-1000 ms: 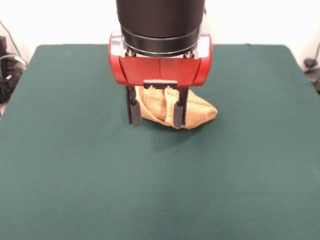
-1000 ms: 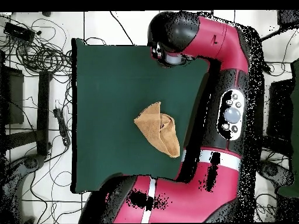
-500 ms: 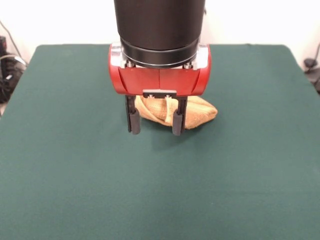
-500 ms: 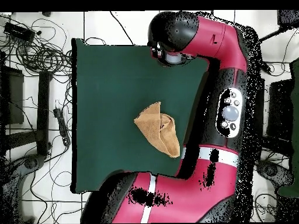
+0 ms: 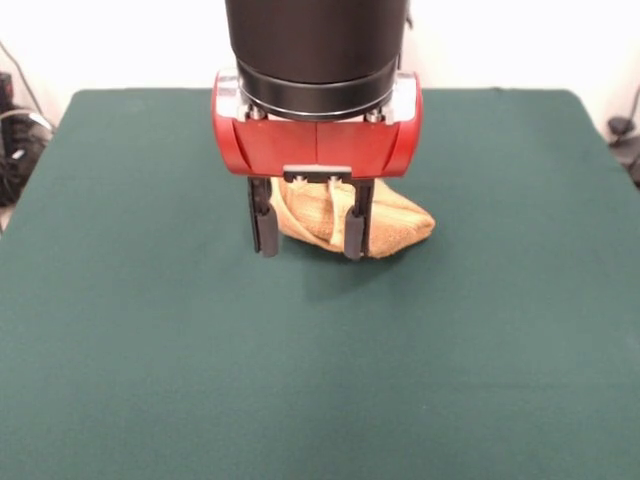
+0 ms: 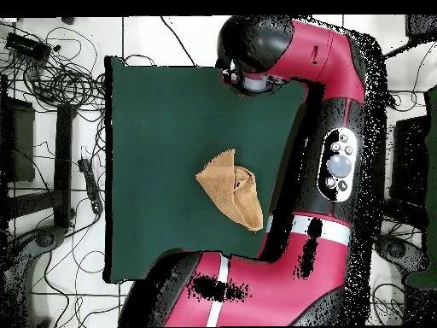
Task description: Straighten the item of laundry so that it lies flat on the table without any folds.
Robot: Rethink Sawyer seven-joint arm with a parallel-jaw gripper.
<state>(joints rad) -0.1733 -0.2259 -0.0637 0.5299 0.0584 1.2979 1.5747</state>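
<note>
A pale wall stands behind the table (image 5: 150, 330), whose dark green cloth top fills most of the front view. From overhead the floor around the table is strewn with black cables (image 6: 55, 73), thickest off one corner of the table, with dark equipment along the side beyond them.

The towel (image 5: 395, 222) lies near the middle of the table, crumpled and folded over on itself into a rough wedge, its paler hem showing as a stripe across the top fold. Overhead, the towel (image 6: 232, 190) tapers to a point toward the robot's base.

In the front view the gripper (image 5: 308, 232) hangs in front of the towel and hides part of it; its two dark fingers (image 5: 266, 228) stand apart with a clear gap, holding nothing. The red wrist housing (image 5: 316, 135) and black arm above block the table behind. Overhead, the arm (image 6: 329, 128) covers one long edge of the table.

No writing can be read.
</note>
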